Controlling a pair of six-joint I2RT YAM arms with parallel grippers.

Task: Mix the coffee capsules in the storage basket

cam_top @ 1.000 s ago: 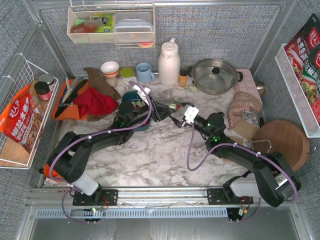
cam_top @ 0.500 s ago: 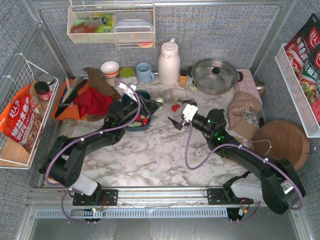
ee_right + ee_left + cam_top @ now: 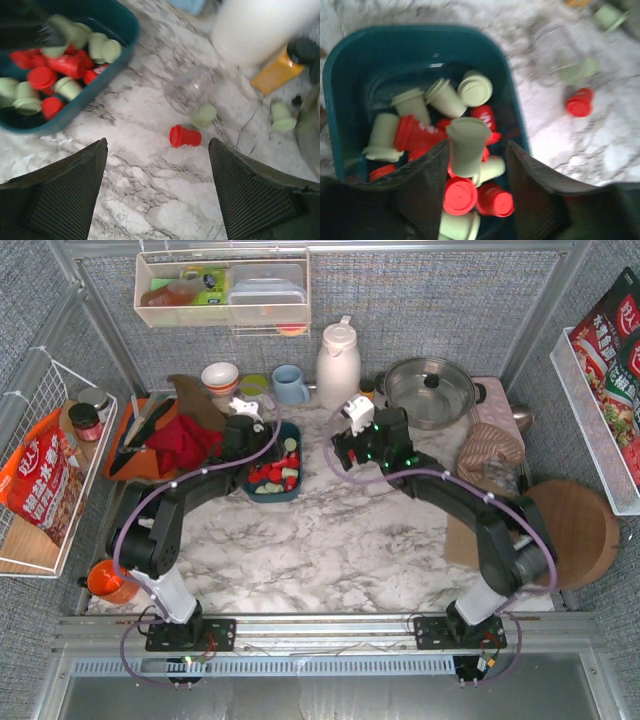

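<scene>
Mixing step: red and mint coffee capsules (image 3: 418, 136) heaped in dark teal plastic storage basket (image 3: 380, 45), left pincer (image 3: 479, 150) half-open above; right pincer (image 3: 157, 145) wide over stray red capsule (image 3: 185, 136). Next: lower, pinch it.

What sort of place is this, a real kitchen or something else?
Probably a mock kitchen set up inside a robot test booth: a pot, a jug and a mug stand on a marble-look table, closed in by grey fabric walls.
</scene>
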